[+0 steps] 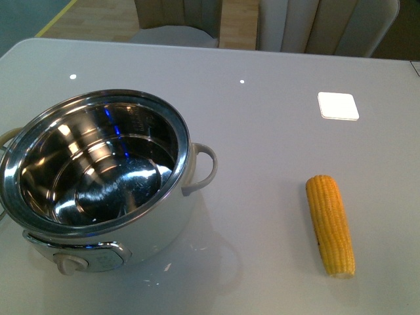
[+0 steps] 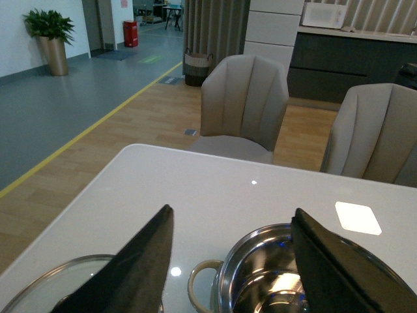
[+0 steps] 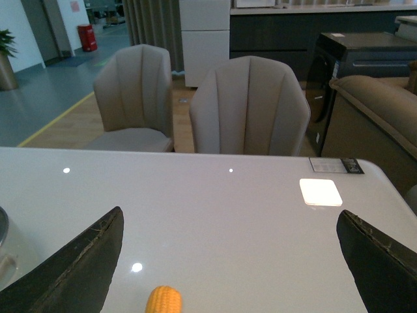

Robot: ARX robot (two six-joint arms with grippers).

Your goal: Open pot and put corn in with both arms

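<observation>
The pot (image 1: 98,177) stands open at the front left of the white table, its shiny steel inside empty, its knob panel facing me. The corn (image 1: 330,223) lies on the table at the front right, apart from the pot. Neither arm shows in the front view. In the left wrist view my left gripper (image 2: 231,218) is open and empty above the pot's rim (image 2: 260,274) and loop handle (image 2: 199,283). In the right wrist view my right gripper (image 3: 231,218) is open and empty, with the corn's tip (image 3: 163,300) below, between the fingers.
A glass lid (image 2: 52,287) lies on the table beside the pot in the left wrist view. Two beige chairs (image 3: 247,107) stand behind the table's far edge. A bright light reflection (image 1: 338,105) sits on the table top.
</observation>
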